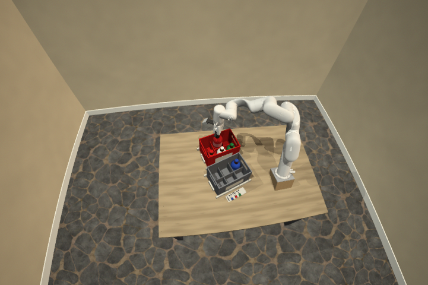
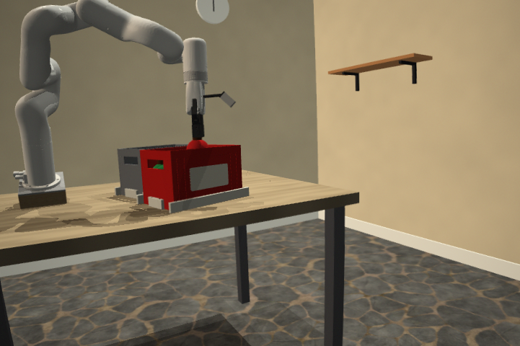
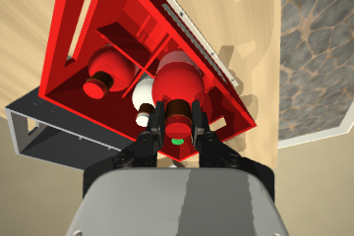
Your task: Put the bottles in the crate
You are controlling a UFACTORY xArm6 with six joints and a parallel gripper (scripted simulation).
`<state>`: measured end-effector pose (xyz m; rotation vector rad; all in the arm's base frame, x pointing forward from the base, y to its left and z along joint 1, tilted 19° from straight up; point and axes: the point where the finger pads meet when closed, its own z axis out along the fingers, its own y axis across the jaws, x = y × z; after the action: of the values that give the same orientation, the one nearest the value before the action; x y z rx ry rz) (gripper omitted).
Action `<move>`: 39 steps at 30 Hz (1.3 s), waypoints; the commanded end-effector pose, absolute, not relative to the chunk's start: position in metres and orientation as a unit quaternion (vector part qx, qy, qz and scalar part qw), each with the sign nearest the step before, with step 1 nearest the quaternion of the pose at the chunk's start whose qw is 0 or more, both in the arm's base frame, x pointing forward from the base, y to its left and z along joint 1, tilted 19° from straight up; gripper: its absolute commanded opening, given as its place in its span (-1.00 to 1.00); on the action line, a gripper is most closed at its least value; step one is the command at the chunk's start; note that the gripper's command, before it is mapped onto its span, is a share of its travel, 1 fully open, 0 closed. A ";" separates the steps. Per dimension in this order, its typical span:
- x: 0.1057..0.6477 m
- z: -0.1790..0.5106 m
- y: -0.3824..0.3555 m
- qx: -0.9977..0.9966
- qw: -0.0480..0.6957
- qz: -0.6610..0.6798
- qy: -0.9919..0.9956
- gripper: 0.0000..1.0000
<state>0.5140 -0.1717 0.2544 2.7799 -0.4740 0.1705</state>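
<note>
My gripper (image 1: 216,135) (image 2: 197,137) (image 3: 178,110) is shut on the neck of a red bottle (image 1: 217,141) (image 2: 197,144) (image 3: 177,85). The bottle hangs upright, partly raised out of the red crate (image 1: 203,149) (image 2: 178,175) (image 3: 62,95). In that crate stand another red bottle (image 1: 211,152) (image 3: 111,69), a white bottle (image 1: 221,150) (image 3: 145,93) and a green bottle (image 1: 230,146) (image 2: 158,166) (image 3: 177,142). The grey crate (image 1: 212,179) (image 2: 129,173) (image 3: 57,138) holds a blue bottle (image 1: 235,164) in a back corner compartment. The pick list (image 1: 243,190) shows blue, red and green marks; its numbers are too small to read surely.
The crates stand close together, with low pale rails (image 1: 232,189) (image 2: 211,198) along their outer sides on the wooden table (image 1: 184,208) (image 2: 293,193). The red crate's dividers and walls surround the held bottle's lower part. The arm base (image 1: 282,181) (image 2: 42,195) stands beyond the crates' end.
</note>
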 end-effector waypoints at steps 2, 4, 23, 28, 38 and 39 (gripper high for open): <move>0.514 0.263 -0.169 0.972 0.158 0.062 -0.166 -1.00; 0.514 0.266 -0.168 0.972 0.158 0.062 -0.166 -1.00; 0.512 0.293 -0.159 0.972 0.158 0.062 -0.166 -1.00; 0.512 0.301 -0.156 0.972 0.158 0.062 -0.166 -1.00; 0.511 0.313 -0.152 0.972 0.158 0.062 -0.166 -1.00; 0.511 0.315 -0.151 0.972 0.158 0.062 -0.166 -1.00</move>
<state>0.5102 -0.1535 0.3066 2.7799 -0.4740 0.1686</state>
